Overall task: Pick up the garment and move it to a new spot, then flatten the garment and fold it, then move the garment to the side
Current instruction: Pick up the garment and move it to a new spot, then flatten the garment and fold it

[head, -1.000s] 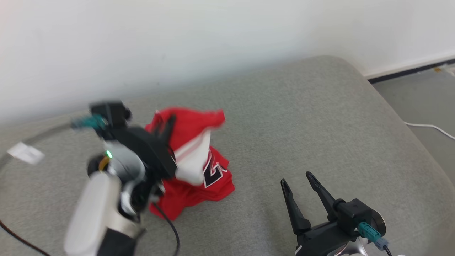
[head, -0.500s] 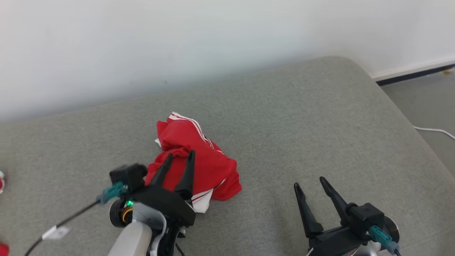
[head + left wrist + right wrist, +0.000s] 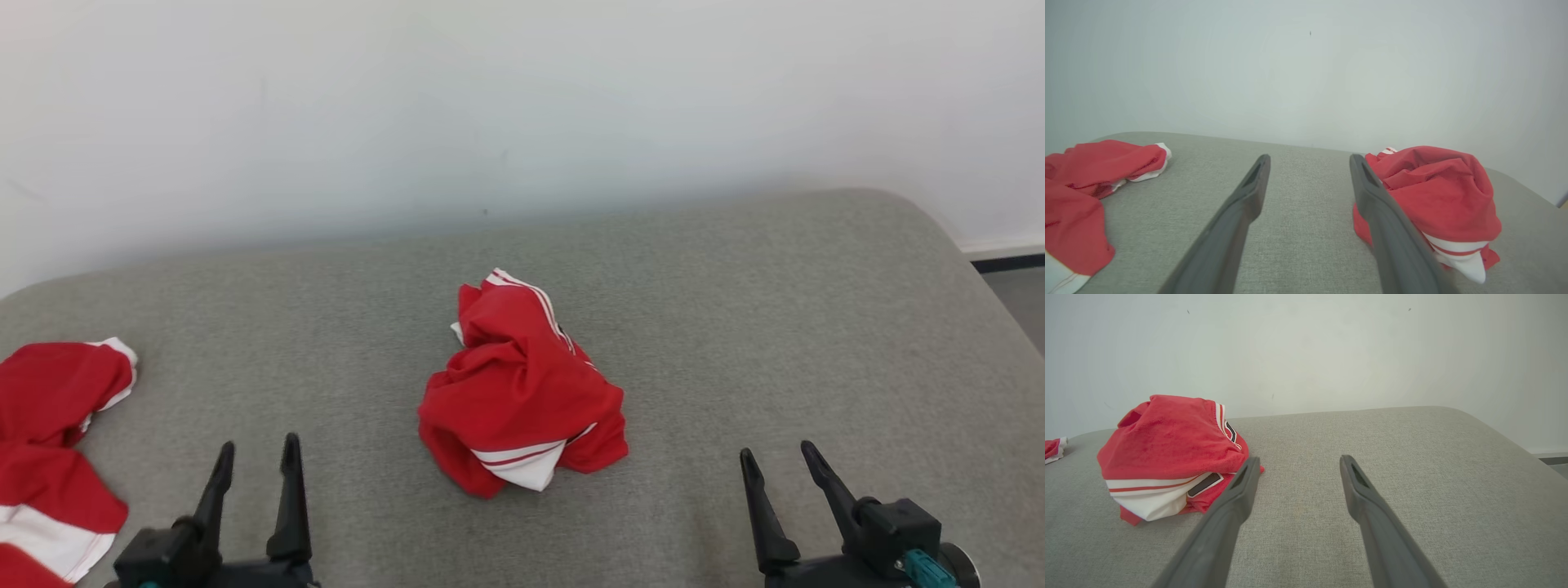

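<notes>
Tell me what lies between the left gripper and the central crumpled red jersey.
Bare grey cushion alone separates the left gripper from the crumpled red jersey, seen in the head view.

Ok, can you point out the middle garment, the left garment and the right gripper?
middle garment [image 3: 514, 392]: head view, on its red top fold.
left garment [image 3: 49, 388]: head view, on its red upper part.
right gripper [image 3: 775, 451]: head view, midway between its fingertips.
</notes>
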Tool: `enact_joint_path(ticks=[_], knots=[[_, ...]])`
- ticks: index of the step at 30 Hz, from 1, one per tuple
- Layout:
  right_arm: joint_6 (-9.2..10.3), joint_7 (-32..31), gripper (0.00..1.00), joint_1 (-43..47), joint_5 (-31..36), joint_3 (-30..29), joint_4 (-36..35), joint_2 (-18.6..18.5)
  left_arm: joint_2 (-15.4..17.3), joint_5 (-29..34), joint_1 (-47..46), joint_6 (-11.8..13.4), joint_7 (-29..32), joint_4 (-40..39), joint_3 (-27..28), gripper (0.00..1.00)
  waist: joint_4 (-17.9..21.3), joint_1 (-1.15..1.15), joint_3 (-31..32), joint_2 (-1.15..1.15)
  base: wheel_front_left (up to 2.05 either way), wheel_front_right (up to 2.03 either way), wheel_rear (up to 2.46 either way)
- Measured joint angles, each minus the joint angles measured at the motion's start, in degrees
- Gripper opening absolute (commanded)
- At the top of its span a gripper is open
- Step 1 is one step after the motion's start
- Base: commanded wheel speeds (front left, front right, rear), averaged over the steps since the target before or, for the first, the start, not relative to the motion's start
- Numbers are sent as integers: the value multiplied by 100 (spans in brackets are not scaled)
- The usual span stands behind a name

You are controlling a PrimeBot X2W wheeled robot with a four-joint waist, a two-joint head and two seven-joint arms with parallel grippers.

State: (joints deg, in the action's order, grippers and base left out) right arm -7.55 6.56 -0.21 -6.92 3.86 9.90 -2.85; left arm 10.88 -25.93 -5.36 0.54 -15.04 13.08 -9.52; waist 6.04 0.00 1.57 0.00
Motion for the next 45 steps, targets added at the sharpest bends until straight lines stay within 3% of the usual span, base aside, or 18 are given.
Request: enact_joint_path(ticks=[5,12,40,45], knots=[[0,0,100,163,41,-146,-1,1,-193,503,705,20,-1,-547,485,100,-248,0,82,0,0,0,0],[0,8,100,290,8,-187,101,0,-352,842,1252,-256,-1,-543,738,100,-395,0,171,0,0,0,0],[0,51,100,238,-167,-151,305,0,-728,1179,1258,-616,-1,-523,1174,100,-414,0,106,0,0,0,0],[0,-155,100,-249,-360,87,397,0,-747,1219,1254,-658,-1,-526,1167,100,-384,0,46,0,0,0,0]])
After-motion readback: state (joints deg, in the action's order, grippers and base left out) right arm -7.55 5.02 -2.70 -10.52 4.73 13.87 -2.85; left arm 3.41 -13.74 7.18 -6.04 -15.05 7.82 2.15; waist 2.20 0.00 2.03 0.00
